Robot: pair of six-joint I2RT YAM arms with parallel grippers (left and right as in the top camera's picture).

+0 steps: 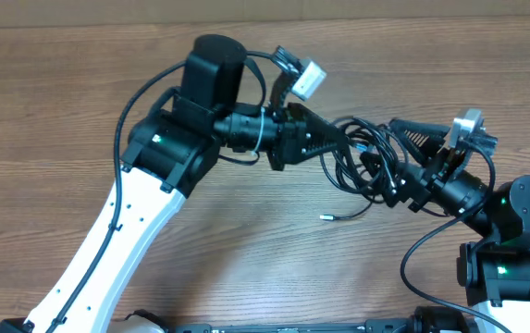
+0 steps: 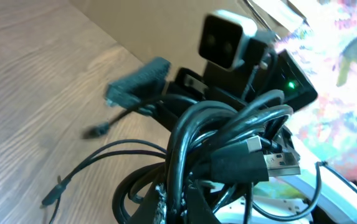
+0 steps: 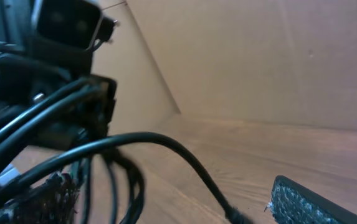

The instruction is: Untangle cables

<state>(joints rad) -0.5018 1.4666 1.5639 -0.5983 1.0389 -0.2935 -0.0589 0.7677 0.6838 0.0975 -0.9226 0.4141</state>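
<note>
Two hands at either side of one cable bundle (image 1: 368, 162), black, looped and knotted, at about 3 o'clock from the middle of the overhead view, above the wooden tabletop (image 1: 80, 111). Lifted clear of the wood.

At 9 o'clock of the bundle, the left hand (image 1: 343, 139), pointing toward 3 o'clock and pinched tight on the tangle. From the left wrist, several thick loops rising straight from between its pads (image 2: 161, 200), with a silver USB plug (image 2: 279, 163) jutting toward 3 o'clock. Beyond the loops at 12 o'clock, the pale wrist camera (image 2: 228, 37) of the other arm.

At 3 o'clock of the bundle, the right hand (image 1: 396, 157), aimed toward 10 o'clock and spread wide, one finger at each side of the tangle. Same spread from the right wrist: one textured pad (image 3: 41, 199) at 7 o'clock with cables draped over it, the other at 5 o'clock, bare, and a single strand (image 3: 166, 146) arcing down between the two.

One loose cable end (image 1: 331, 215) hanging above the tabletop at 7 o'clock of the bundle, tip toward 9 o'clock, apart from both hands.
</note>
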